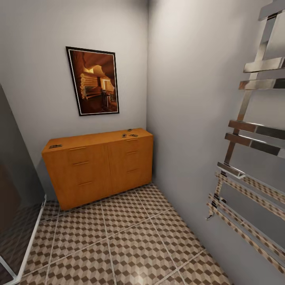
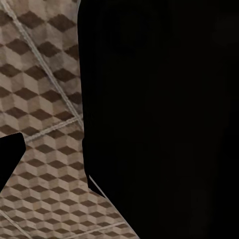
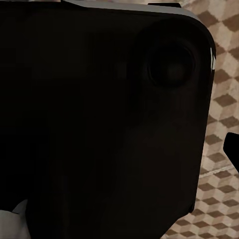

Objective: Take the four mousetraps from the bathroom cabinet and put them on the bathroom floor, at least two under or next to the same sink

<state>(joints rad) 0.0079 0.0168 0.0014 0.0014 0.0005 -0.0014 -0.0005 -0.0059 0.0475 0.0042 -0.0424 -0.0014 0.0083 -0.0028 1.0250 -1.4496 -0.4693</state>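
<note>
Several mousetraps lay on the cabinet top, one far left; I couldn't tell either gripper's opening, and feared clipping the towel rail driving in.

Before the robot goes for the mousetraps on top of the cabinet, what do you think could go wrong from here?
The mousetraps sit apart: one near the left end, others clustered at the right end of the cabinet, so one could get missed. They lie close to the top's edges and might be knocked off. The chrome towel rail juts in on the right, a collision risk.
</note>
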